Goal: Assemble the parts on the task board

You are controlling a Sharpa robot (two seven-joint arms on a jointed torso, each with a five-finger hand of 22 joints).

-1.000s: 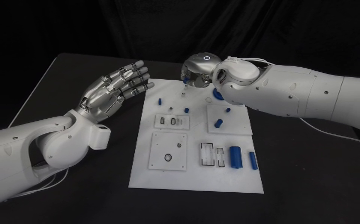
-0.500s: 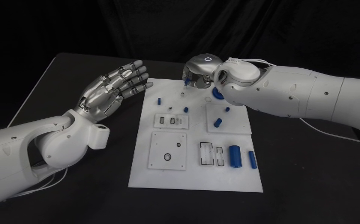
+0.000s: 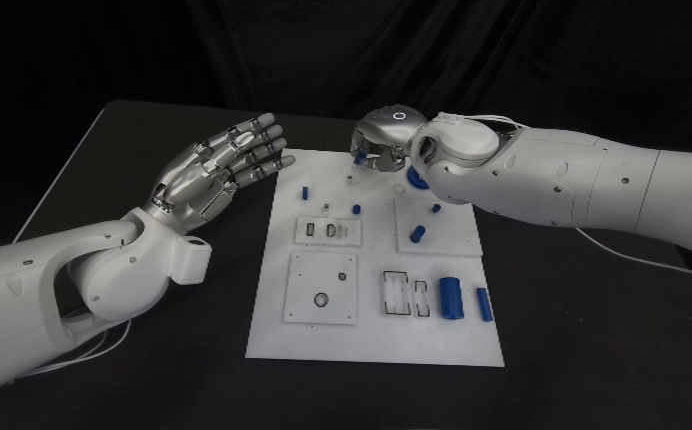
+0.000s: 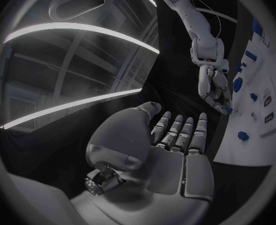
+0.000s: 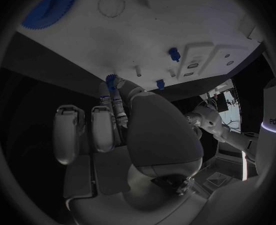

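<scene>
We see a small blue gear (image 5: 111, 79) pinched at the fingertips of the right hand (image 3: 384, 140), held just above the far edge of the white board (image 3: 378, 335), near the thin white pegs (image 3: 353, 180) standing there. The gear's teeth show in the right wrist view; in the head view it is a blue speck at the fingertips. So the right hand is closed on the gear, other fingers curled in beside it.

Change over the last second: small. The right hand has slid a little toward the robot's right along the far edge and sits slightly lower; the gear stays in the pinch. We judge this as lining up over a peg or seat, with the part not yet placed.

The left hand (image 3: 224, 170) has not moved: fingers spread, palm empty, hovering off the board's left far corner, holding nothing.

On the board: a large blue gear (image 5: 49, 6) partly behind the right arm, short blue pins (image 3: 306, 192) near the far end, two blue cylinders (image 3: 451, 300) at the near right, slotted white blocks (image 3: 330, 232) mid-board.

Room: the right forearm covers the board's right far corner, so clearance there is tight. The near half of the board and the black table (image 3: 144, 370) around it are open. The left hand stays well apart from the right.
</scene>
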